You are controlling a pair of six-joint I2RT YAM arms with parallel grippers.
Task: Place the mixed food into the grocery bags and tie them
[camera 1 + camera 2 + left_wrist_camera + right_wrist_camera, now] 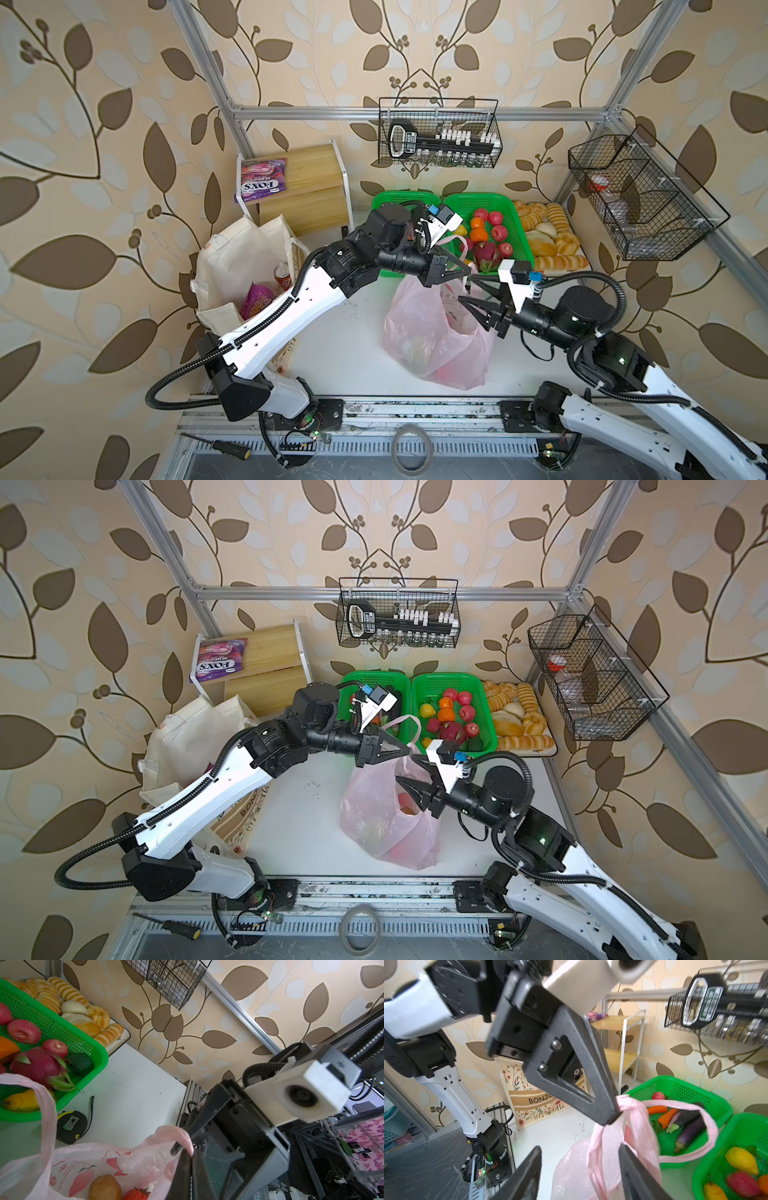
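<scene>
The pink plastic grocery bag [432, 336] [382, 820] stands mid-table. Inside it lie a brown potato [105, 1187] and a red vegetable [136, 1193]. My left gripper [467, 270] [409, 749] [192, 1152] is shut on a bunched pink handle [626, 1105] above the bag. My right gripper [465, 291] [404, 768] [579, 1148] is open just below it, with a hanging handle strand [593, 1157] between its fingers. The cream tote [232, 257] [187, 737] stands at the left and holds a red can [282, 276] and a purple packet [255, 299].
Two green baskets [399, 199] [517, 226] of vegetables and fruit sit behind the bag, with bread rolls [548, 237] to their right. A purple-pink FOX'S packet [262, 178] lies on the wooden shelf. A black tape measure [71, 1126] lies beside the bag. Wire baskets [440, 133] hang on the frame.
</scene>
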